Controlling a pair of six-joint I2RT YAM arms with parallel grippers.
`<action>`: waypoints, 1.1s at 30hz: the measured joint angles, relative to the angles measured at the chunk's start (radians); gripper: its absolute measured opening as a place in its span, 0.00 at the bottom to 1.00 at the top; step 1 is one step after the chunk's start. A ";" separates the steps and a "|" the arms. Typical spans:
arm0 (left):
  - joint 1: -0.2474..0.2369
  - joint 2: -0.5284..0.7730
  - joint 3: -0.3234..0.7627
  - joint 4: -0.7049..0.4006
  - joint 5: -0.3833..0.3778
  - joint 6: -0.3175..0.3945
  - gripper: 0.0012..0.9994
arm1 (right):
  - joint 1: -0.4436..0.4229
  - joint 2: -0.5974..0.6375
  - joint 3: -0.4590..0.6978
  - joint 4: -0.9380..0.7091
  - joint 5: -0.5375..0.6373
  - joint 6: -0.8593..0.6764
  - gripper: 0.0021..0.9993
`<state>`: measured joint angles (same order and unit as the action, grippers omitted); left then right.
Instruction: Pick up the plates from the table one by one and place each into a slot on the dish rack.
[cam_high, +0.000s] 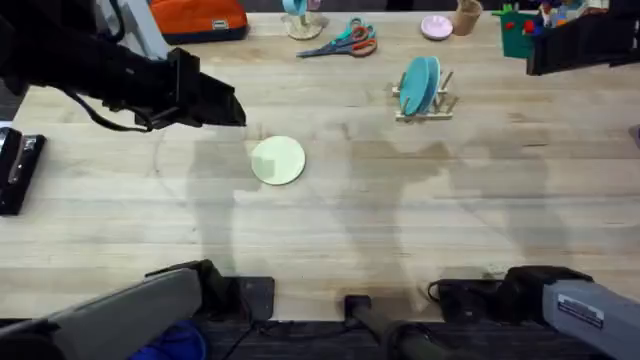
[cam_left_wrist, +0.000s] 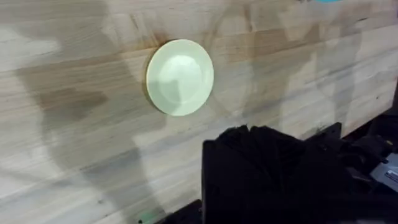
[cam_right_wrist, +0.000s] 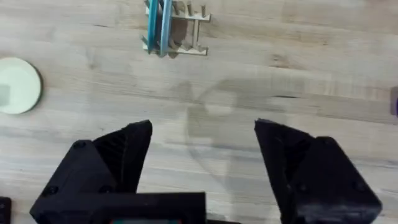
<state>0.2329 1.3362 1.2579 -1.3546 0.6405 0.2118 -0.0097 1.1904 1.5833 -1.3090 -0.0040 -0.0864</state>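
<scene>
A pale cream-yellow plate (cam_high: 278, 160) (cam_left_wrist: 180, 77) (cam_right_wrist: 17, 85) lies flat on the wooden table (cam_high: 400, 220), left of the middle. Two teal plates (cam_high: 420, 84) (cam_right_wrist: 158, 25) stand upright in slots of the small wooden dish rack (cam_high: 438, 106) (cam_right_wrist: 186, 37) at the back right. My left gripper (cam_high: 232, 108) (cam_left_wrist: 261, 134) hovers to the back left of the cream plate, shut and holding nothing. In the right wrist view my right gripper (cam_right_wrist: 202, 134) hangs high over bare table, open wide and with nothing in it, the rack beyond it.
Along the back edge lie an orange bag (cam_high: 200, 18), scissors (cam_high: 350, 40), a small pink dish (cam_high: 436, 27), a brown cup (cam_high: 466, 15) and green clutter (cam_high: 515, 35). A black device (cam_high: 20, 170) sits at the left edge.
</scene>
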 joint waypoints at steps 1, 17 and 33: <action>0.001 0.004 0.000 0.002 0.001 0.003 0.04 | 0.000 0.000 0.000 0.000 0.000 0.000 1.00; 0.040 0.126 -0.001 0.013 0.049 0.095 0.04 | 0.000 0.000 0.000 0.000 0.000 0.000 0.99; 0.040 0.256 -0.191 0.208 0.056 0.126 0.04 | 0.000 0.000 0.000 -0.001 0.000 0.000 1.00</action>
<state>0.2729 1.5920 1.0666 -1.1465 0.6964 0.3374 -0.0097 1.1904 1.5833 -1.3098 -0.0040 -0.0864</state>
